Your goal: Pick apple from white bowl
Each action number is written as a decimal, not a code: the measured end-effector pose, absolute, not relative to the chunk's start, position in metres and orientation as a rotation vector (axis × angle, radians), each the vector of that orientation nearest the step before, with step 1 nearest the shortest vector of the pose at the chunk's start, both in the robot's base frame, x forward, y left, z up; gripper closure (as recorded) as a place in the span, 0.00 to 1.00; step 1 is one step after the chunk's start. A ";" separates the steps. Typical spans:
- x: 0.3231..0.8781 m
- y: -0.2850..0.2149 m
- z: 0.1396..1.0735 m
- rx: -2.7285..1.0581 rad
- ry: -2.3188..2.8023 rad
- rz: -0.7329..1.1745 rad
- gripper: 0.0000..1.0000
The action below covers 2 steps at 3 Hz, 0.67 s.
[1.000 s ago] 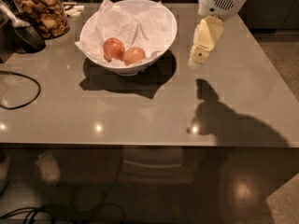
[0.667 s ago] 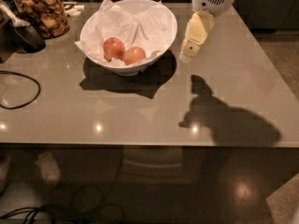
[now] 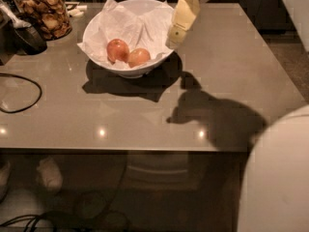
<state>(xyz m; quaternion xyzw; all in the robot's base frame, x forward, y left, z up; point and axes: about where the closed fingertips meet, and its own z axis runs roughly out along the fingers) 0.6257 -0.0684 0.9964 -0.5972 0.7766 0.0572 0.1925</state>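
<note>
The hand (image 3: 174,36) has moved left and now hangs at the right edge of the white bowl (image 3: 135,71), in the upper middle of the frame. Before, it was out over the bare surface (image 3: 145,120), well to the right of the bowl. The hand is open, and it looks like it carries nothing.

The apple (image 3: 139,57) lies low in the bowl on the crumpled paper (image 3: 126,22). It touches the redder apple (image 3: 118,50) on its left. The hand is near the apple but up and to the right of it.

The move means the reach is almost done. I think the hand must next go a bit more left and down, and take the orange apple, not the red one.
</note>
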 end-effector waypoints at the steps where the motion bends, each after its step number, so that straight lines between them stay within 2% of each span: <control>1: 0.637 -0.049 1.005 -1.676 2.154 0.190 0.00; 2: 0.647 -0.023 1.010 -1.679 2.128 0.219 0.04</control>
